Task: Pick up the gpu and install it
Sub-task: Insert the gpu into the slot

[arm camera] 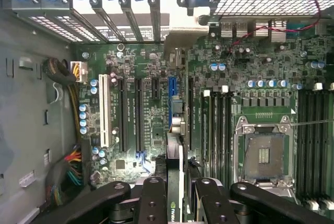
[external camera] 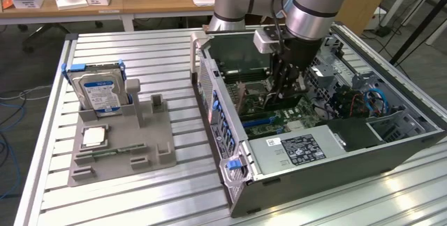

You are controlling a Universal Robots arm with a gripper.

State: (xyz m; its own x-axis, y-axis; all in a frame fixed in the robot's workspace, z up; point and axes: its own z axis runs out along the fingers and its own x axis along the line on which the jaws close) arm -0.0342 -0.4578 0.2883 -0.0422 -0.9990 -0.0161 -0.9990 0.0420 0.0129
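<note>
Black gpu [external camera: 278, 92] hangs in your pincer [external camera: 283, 98] inside the case [external camera: 307, 184], ext. view. Wrist view: fingers [arm camera: 154, 200] clamp the gpu [arm camera: 176, 182] edge-on (just above the mobo [arm camera: 151, 104] slots), directly below the pincer [arm camera: 177, 198].

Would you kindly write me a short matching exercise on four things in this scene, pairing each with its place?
Things:
1. gpu
2. hard drive
3. memory stick
4. gripper

Places:
A. resting on its long edge in the grey holder
B. shut on the card, inside the computer case
C. standing upright in the grey holder
D. edge-on above the motherboard slots

Pairs: 1-D, 2-C, 3-A, 4-B
</note>
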